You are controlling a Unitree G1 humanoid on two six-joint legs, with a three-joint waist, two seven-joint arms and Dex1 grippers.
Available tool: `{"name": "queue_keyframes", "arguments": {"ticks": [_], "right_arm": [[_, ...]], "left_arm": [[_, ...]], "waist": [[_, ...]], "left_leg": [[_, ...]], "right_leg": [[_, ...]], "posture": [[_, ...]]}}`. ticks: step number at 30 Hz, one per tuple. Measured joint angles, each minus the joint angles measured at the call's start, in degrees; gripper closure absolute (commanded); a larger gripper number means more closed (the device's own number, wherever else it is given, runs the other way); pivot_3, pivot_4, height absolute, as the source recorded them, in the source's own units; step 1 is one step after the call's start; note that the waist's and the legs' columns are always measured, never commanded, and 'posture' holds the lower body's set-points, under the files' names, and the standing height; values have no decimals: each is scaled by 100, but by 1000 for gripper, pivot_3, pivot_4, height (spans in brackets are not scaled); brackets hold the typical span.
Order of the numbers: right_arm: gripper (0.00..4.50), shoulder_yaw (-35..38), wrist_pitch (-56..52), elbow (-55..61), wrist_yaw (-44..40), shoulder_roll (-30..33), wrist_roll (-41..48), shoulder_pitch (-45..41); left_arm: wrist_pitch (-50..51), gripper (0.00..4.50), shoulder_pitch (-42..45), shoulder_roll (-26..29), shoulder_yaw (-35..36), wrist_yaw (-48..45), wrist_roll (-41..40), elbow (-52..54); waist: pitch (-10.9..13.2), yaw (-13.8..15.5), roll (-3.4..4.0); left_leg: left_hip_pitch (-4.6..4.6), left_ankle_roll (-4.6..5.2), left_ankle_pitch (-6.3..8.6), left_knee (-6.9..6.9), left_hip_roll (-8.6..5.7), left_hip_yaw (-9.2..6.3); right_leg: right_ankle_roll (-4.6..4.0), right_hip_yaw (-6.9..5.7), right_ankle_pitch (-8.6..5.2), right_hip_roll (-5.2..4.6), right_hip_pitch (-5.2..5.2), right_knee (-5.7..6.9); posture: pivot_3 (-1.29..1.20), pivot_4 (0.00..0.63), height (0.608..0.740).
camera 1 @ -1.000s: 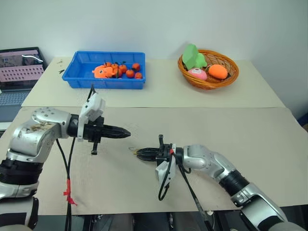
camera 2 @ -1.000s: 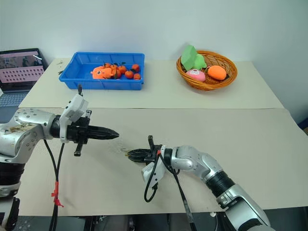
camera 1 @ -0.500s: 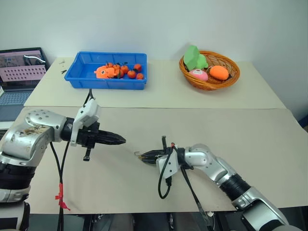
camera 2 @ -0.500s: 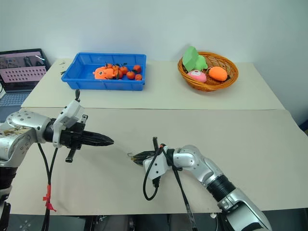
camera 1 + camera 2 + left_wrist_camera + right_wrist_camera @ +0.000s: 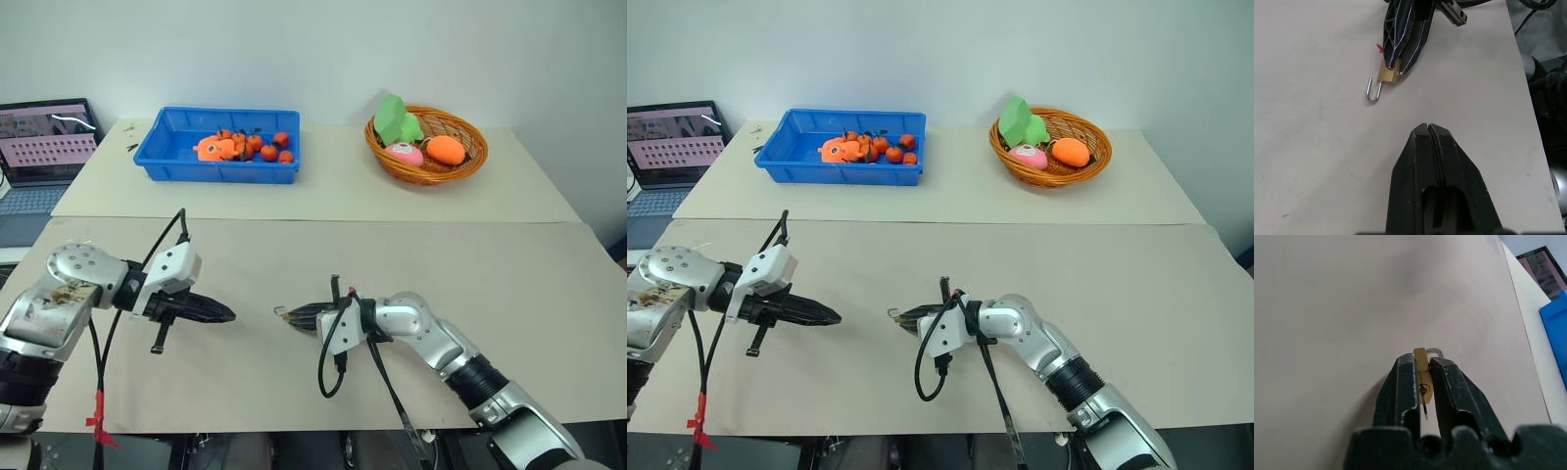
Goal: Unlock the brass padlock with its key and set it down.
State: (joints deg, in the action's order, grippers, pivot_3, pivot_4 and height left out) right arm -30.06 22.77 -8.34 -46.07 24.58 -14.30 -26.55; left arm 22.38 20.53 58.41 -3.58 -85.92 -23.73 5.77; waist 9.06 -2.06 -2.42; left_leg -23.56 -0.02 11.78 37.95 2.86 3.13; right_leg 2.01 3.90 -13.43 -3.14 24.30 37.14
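Note:
The brass padlock (image 5: 1420,363) is small and golden, and its silvery shackle (image 5: 1373,93) hangs open like a hook just over the tan table top (image 5: 549,323). My right gripper (image 5: 288,314) is low over the table's middle, pointing left, and its fingers press both sides of the padlock. A thin dark key stub (image 5: 1425,410) sticks out of the keyhole. My left gripper (image 5: 228,315) is shut and holds nothing. Its tip points at the padlock from a short gap to the left, also low over the table.
A blue bin (image 5: 157,160) of small oranges stands at the back left. A wicker basket (image 5: 474,162) of toy food is at the back right. A laptop (image 5: 44,147) sits at the far left edge. Black cables (image 5: 328,377) hang from both wrists.
My left gripper has sunk and pulled back to the left, widening the gap to the padlock. The right wrist has rolled while staying nearly in place with the padlock.

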Motion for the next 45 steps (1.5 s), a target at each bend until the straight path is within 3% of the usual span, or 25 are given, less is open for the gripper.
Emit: {"name": "queue_keyframes", "arguments": {"ticks": [7, 15, 19, 24, 29, 34, 37, 41, 45], "right_arm": [[368, 157, -590, 271, -326, 59, 351, 91], [368, 405, -1578, 808, -834, 311, 921, 361], [368, 848, -2575, 1244, -975, 467, 1480, 548], [368, 1537, -3673, 1722, -739, 476, 2085, 790], [368, 1673, -4298, 2051, -256, 222, 2274, 1183], [368, 2425, -5001, 2365, 898, -357, 2456, 1385], [368, 3280, -5527, 2492, 2553, -831, 2011, 1420], [368, 3829, -5820, 2789, 3803, -1093, 1498, 1448], [368, 4041, -5841, 2797, 4609, -1046, 929, 1621]], "left_arm": [[-40, 4500, 18, -66, -2, 5, 39, -17], [-50, 4500, 107, -200, -5, 30, 106, -44], [-63, 4500, 100, -260, -4, 90, 112, -50], [-62, 4500, 49, -293, -3, 150, 107, -38], [59, 4500, -18, -496, 32, 367, 61, -28], [844, 4500, -11, -1589, 770, 2107, -215, -311], [1070, 4500, 116, -2746, 1726, 4403, -141, -431], [989, 4500, 81, -3498, 2292, 6079, 165, -352], [712, 4500, 64, -4013, 2552, 7173, 365, -450]], "waist": [[0, -8, 0], [0, 3, -1], [1, 18, -1], [1, 24, -1], [1, 33, -1], [1, 87, -1], [0, 145, -5], [-1, 132, -4], [-3, 127, -9]], "left_leg": [[1, 0, 0, 0, 1, 0], [-1, 0, 0, 0, 0, 0], [-3, 0, 0, 0, 0, -1], [-4, 0, 0, 0, 1, 0], [-6, 0, 0, 0, 1, 0], [-6, 0, 0, 0, 0, -5], [-19, -1, 0, 2, -5, -11], [-22, -2, 1, 2, -11, -8], [-20, -2, 1, 1, -13, -9]], "right_leg": [[1, 0, 0, 0, 0, 0], [3, 0, 0, 0, -1, -1], [3, 0, 0, 0, 1, 0], [3, 0, 0, 0, 3, -1], [8, 0, -3, 0, 4, -2], [23, 0, -3, -1, 2, -1], [18, -2, 13, -7, 6, -3], [18, 1, 14, -13, 7, -6], [19, 0, 15, -11, 4, -9]], "posture": [[0, 150, 740], [0, 150, 740], [0, 150, 740], [0, 150, 740], [0, 150, 740], [0, 150, 740], [0, 150, 740], [0, 150, 740], [0, 150, 740]]}}
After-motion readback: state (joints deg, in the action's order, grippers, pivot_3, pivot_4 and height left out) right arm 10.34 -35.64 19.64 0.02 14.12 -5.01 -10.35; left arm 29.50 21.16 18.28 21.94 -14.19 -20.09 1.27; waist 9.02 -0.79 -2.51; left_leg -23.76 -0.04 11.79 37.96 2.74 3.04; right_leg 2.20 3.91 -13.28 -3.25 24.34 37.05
